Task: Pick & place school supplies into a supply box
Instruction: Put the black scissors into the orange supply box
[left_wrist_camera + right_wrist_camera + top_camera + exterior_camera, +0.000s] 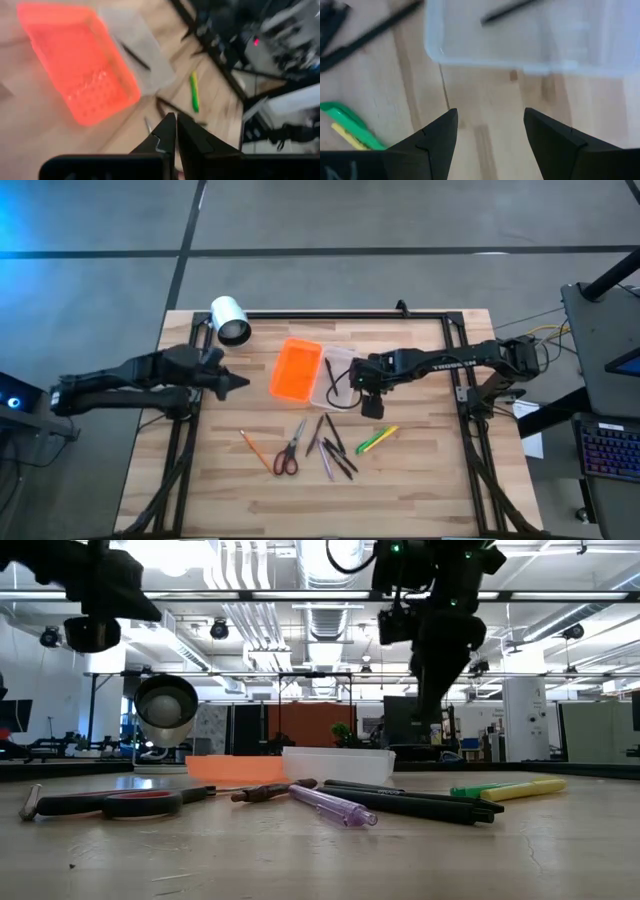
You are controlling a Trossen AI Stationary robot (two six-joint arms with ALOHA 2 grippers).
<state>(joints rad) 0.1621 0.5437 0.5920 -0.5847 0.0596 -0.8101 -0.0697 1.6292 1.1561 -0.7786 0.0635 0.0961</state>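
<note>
The supply box lies open mid-table, its orange lid [296,370] flat beside the clear tray [340,365]. One dark pen [510,10] lies in the tray. On the wood nearer the front edge lie an orange pencil [254,450], red-handled scissors [288,454], several dark pens [334,448] and a green and a yellow marker [377,440]. My right gripper [490,117] hangs open over bare wood, between the tray's near side and the markers [345,122], pointing steeply down. My left gripper [240,383] is shut and raised, just left of the lid [80,65].
A white cylinder [230,320] lies at the table's far left corner. Black frame rails [340,314] run along the table's far and side edges. Bare wood stretches along the near edge in front of the supplies.
</note>
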